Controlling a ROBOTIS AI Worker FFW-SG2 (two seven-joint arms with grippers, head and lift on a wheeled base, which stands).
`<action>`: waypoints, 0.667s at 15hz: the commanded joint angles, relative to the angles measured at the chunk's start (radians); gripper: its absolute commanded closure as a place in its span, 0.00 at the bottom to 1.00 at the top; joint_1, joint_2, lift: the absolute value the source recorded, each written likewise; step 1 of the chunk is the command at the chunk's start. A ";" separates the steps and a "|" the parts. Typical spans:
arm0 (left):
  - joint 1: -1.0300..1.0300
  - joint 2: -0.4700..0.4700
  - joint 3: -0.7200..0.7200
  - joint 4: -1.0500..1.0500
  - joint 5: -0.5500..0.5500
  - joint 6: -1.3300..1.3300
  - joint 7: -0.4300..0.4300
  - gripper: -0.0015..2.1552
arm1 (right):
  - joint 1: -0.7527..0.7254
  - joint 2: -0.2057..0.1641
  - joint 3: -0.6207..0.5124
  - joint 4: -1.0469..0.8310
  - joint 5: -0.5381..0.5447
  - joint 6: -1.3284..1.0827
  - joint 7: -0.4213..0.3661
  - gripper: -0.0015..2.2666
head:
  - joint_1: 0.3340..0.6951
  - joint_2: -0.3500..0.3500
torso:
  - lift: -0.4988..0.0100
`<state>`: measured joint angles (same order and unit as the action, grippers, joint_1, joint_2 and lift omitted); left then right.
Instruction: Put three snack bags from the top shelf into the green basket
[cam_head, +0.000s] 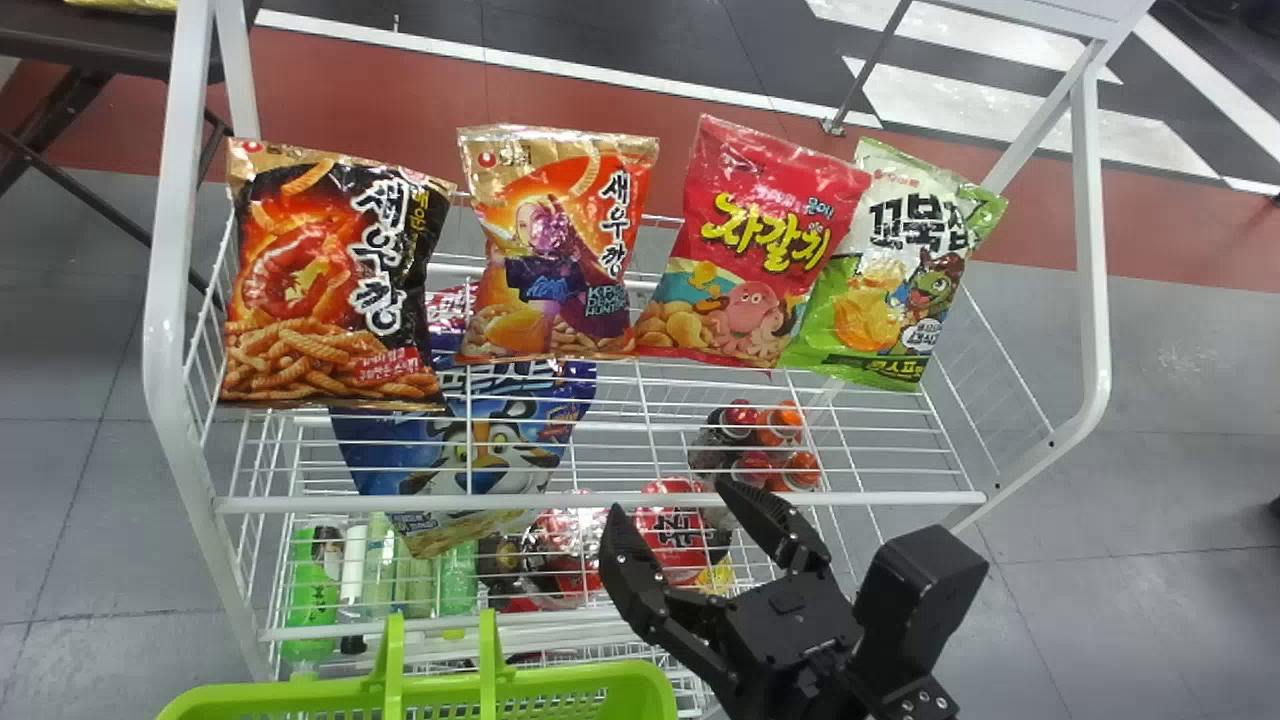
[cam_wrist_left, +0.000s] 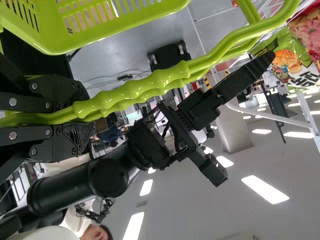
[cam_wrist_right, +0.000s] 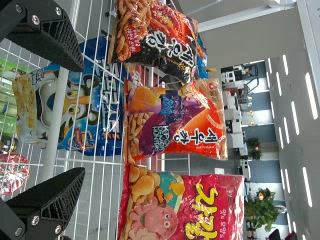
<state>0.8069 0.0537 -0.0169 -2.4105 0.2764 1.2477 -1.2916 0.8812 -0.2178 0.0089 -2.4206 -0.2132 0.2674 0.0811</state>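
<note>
In the head view my right gripper (cam_head: 670, 497) stands open at the top shelf's front rail, its fingers apart and nothing between them. Behind it on the top shelf (cam_head: 600, 500) stand a black-orange bag (cam_head: 330, 280), an orange bag (cam_head: 557, 245), a red bag (cam_head: 750, 250) and a green-white bag (cam_head: 890, 270). The right wrist view has the open gripper (cam_wrist_right: 80, 119) facing the orange bag (cam_wrist_right: 175, 122), between the black-orange bag (cam_wrist_right: 157, 37) and the red bag (cam_wrist_right: 185, 207). My left gripper (cam_wrist_left: 82, 116) is shut on the handle of the green basket (cam_wrist_left: 120, 25), held at the rack's front left (cam_head: 580, 685).
A blue cereal bag (cam_head: 480, 450), bottles (cam_head: 315, 590) and red packages (cam_head: 675, 530) are on the lower shelving. White side frames rise at the rack's left (cam_head: 165, 300) and right (cam_head: 1090, 250). A dark table (cam_head: 90, 40) stands at the far left.
</note>
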 joint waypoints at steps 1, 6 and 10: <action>0.000 0.000 0.000 -0.001 0.000 0.000 0.000 0.67 | -0.001 0.000 0.003 0.002 0.005 0.002 0.000 0.05 | 1.00 0.00 | 0.89; 0.000 0.002 0.000 -0.002 0.000 -0.003 -0.003 0.67 | -0.001 -0.002 0.005 0.002 0.008 -0.001 0.002 0.05 | 1.00 0.00 | 0.89; 0.000 0.002 0.000 -0.006 0.000 -0.003 -0.006 0.67 | 0.001 -0.005 0.010 0.003 0.015 -0.004 0.009 0.05 | 1.00 0.00 | 0.89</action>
<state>0.8068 0.0552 -0.0169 -2.4145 0.2761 1.2449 -1.2972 0.8819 -0.2207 0.0167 -2.4177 -0.2006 0.2659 0.0893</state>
